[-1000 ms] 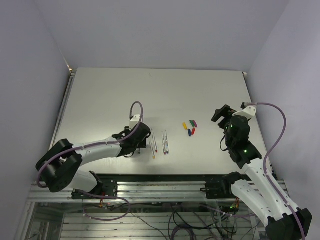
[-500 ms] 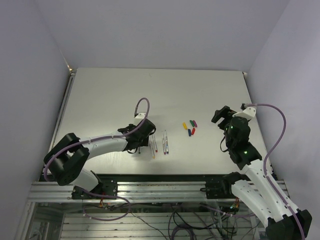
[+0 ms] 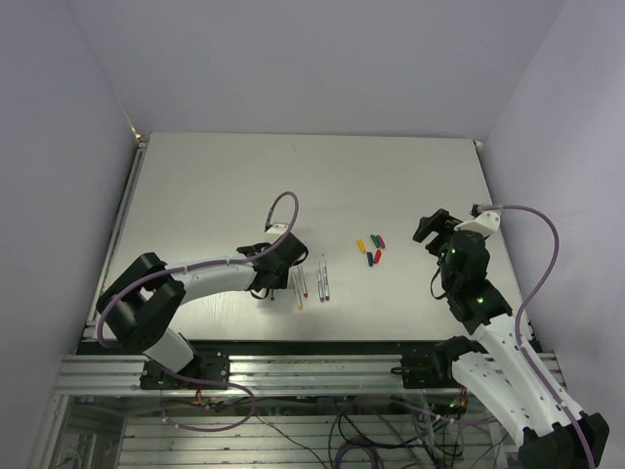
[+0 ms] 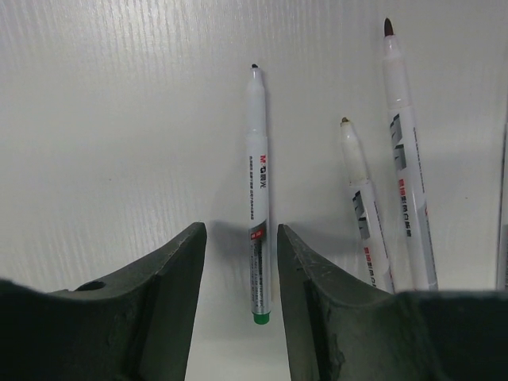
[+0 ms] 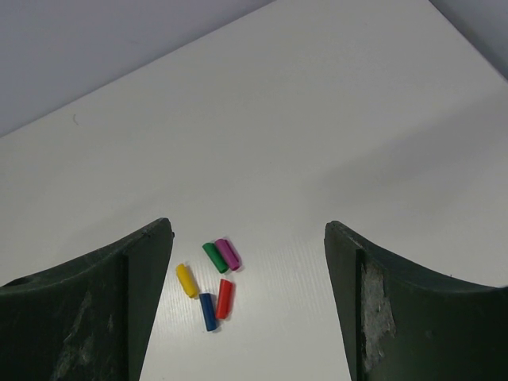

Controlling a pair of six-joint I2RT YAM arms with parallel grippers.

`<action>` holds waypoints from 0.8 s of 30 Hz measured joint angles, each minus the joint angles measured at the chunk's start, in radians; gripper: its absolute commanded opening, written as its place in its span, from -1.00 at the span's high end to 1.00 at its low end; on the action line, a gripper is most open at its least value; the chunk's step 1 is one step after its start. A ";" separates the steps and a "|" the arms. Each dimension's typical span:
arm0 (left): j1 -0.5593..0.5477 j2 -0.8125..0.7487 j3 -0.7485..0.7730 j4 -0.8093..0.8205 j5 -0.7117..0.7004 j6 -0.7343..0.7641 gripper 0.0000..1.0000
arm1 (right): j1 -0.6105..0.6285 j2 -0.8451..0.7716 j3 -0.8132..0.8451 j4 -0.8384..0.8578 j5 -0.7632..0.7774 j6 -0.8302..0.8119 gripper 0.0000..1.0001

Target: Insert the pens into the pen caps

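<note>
Pens (image 3: 323,277) are lying side by side on the bench (image 4: 119,119), two being cut off by a finger (image 4: 341,317) of the left claw (image 4: 240,238), while a white, green-ended pen (image 4: 257,206) is sitting untouched between its parted jaws and the right claw (image 5: 248,230) is hanging wide open, facing the coloured caps (image 5: 225,298).

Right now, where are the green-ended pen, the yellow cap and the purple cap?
green-ended pen (image 4: 257,208), left wrist view, mid-barrel.
yellow cap (image 5: 187,281), right wrist view, mid-body.
purple cap (image 5: 228,253), right wrist view, mid-body.
</note>
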 measured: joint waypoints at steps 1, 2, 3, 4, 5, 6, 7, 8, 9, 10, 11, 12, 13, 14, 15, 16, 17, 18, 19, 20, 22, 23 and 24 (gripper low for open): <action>0.000 0.006 0.002 -0.003 0.005 -0.001 -0.03 | 0.000 0.000 0.000 0.000 0.000 0.000 -0.54; 0.000 0.009 0.002 -0.003 0.009 -0.003 -0.03 | 0.000 -0.001 0.000 0.000 0.000 0.000 -0.54; 0.000 0.010 0.002 -0.004 0.013 -0.003 -0.03 | 0.000 -0.002 0.000 -0.002 0.000 0.000 -0.54; 0.000 0.011 0.002 -0.004 0.016 -0.003 -0.03 | 0.000 -0.004 0.000 -0.003 0.000 0.000 -0.54; 0.000 0.011 0.003 -0.005 0.018 -0.003 -0.03 | 0.000 -0.007 0.000 -0.006 0.000 0.000 -0.54; 0.000 0.013 0.005 -0.006 0.020 -0.003 -0.03 | 0.000 -0.010 -0.002 -0.006 0.000 0.000 -0.54; 0.000 0.015 0.007 -0.008 0.022 -0.003 -0.03 | 0.000 -0.013 -0.002 -0.008 0.000 0.002 -0.54; 0.000 0.018 0.010 -0.010 0.024 -0.003 -0.02 | 0.000 -0.015 -0.004 -0.009 0.000 0.003 -0.54; 0.000 0.023 0.015 -0.012 0.027 -0.003 -0.02 | 0.000 -0.017 -0.007 -0.010 0.000 0.005 -0.54; 0.000 0.026 0.018 -0.014 0.029 -0.003 -0.01 | 0.000 -0.018 -0.010 -0.011 0.000 0.005 -0.54; 0.000 0.027 0.021 -0.015 0.032 -0.003 -0.01 | 0.000 -0.019 -0.011 -0.015 0.000 0.006 -0.54; 0.000 0.028 0.022 -0.016 0.035 -0.003 -0.01 | 0.000 -0.019 -0.013 -0.017 0.000 0.007 -0.54; 0.000 0.028 0.022 -0.018 0.037 -0.003 -0.01 | 0.000 -0.019 -0.013 -0.019 0.000 0.008 -0.54; 0.000 0.028 0.022 -0.021 0.041 -0.003 -0.01 | 0.000 -0.019 -0.013 -0.021 0.000 0.008 -0.54; 0.000 0.029 0.022 -0.024 0.043 -0.003 -0.02 | 0.000 -0.021 -0.013 -0.022 0.000 0.010 -0.54; 0.000 0.030 0.022 -0.026 0.046 -0.003 -0.03 | 0.000 -0.023 -0.013 -0.022 0.000 0.011 -0.54; 0.000 0.032 0.022 -0.028 0.050 -0.003 -0.03 | 0.000 -0.026 -0.014 -0.022 0.000 0.011 -0.54; 0.000 0.036 0.023 -0.032 0.053 -0.003 -0.04 | 0.000 -0.031 -0.016 -0.022 0.000 0.012 -0.54; 0.000 0.042 0.025 -0.038 0.058 -0.003 -0.05 | 0.000 -0.034 -0.017 -0.023 0.000 0.013 -0.54; 0.000 0.047 0.029 -0.043 0.061 -0.004 -0.05 | 0.000 -0.037 -0.017 -0.024 0.000 0.014 -0.54; 0.000 0.053 0.037 -0.049 0.070 -0.005 -0.06 | 0.000 -0.042 -0.017 -0.026 0.000 0.016 -0.54; 0.000 0.056 0.041 -0.051 0.076 -0.005 -0.06 | 0.000 -0.043 -0.018 -0.027 0.000 0.019 -0.54; 0.000 0.057 0.042 -0.051 0.078 -0.005 -0.07 | 0.000 -0.045 -0.018 -0.029 0.000 0.020 -0.54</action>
